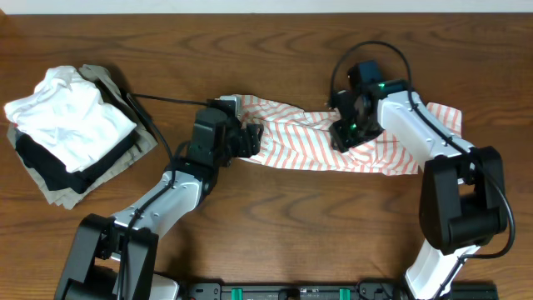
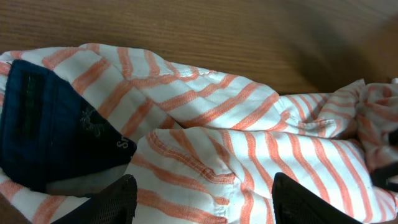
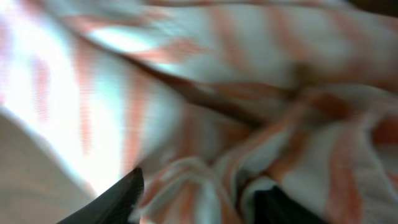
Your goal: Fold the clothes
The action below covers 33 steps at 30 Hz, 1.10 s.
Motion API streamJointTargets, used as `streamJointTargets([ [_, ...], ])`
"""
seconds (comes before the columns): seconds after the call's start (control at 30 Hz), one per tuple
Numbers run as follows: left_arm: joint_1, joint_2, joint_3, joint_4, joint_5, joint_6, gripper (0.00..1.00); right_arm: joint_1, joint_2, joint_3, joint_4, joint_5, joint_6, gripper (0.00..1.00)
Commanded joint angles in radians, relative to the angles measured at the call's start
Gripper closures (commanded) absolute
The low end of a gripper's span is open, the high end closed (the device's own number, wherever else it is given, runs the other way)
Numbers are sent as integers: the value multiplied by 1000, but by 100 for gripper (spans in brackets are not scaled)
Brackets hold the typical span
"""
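Across the middle of the tabletop (image 1: 275, 50) the striped shirt (image 1: 333, 146) lies crumpled in a long band, its long axis running side to side, from the left gripper (image 1: 250, 137) over to the far side of the right arm, where a corner sticks out toward the right edge. Both grippers are at it: the left one over the shirt's left end, the right gripper (image 1: 346, 133) pressed down near the middle of the band, by its back edge. Seen from the left wrist, the left gripper (image 2: 205, 208) has its jaws spread wide apart, with a hemmed fold of the shirt (image 2: 249, 155) lying in the gap between the two dark fingers (image 2: 115, 202); the dark blue inner collar (image 2: 50, 130) lies just to one side of that gap, so the collar end of the garment is the end at the left arm. Whether the fingers touch the cloth cannot be told. The right wrist view is blurred, yet the right gripper (image 3: 199, 208) also shows its jaws apart, with a bunched ridge of the shirt (image 3: 249, 74) rising between them; contact there cannot be judged. Well apart from the shirt, at the left side of the tabletop, sits a stack of folded garments (image 1: 71, 125), white on top with black and khaki beneath.
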<state>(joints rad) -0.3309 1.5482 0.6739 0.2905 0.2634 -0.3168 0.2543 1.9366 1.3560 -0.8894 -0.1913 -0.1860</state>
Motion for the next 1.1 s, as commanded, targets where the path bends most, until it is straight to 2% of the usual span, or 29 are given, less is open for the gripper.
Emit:
streamJointTargets([
  [0.0,5,-8,13,-2,6,6,30,37,7,11,-1,-171,-97,46],
  [0.37,5,-8,13,-2,6,7,30,34,-1,84,6,-342,-130,43],
  [0.63,5,-8,13,-2,6,6,30,34,-1,211,-52,-358,-130,40],
  [0.73,5,-8,13,-2,6,6,30,33,-1,222,-67,-307,-127,39],
  [0.9,5,-8,13,-2,6,6,30,27,-1,222,-103,-30,-16,37],
  [1.07,5,-7,13,-2,6,7,30,24,-1,222,-104,-10,-9,36],
])
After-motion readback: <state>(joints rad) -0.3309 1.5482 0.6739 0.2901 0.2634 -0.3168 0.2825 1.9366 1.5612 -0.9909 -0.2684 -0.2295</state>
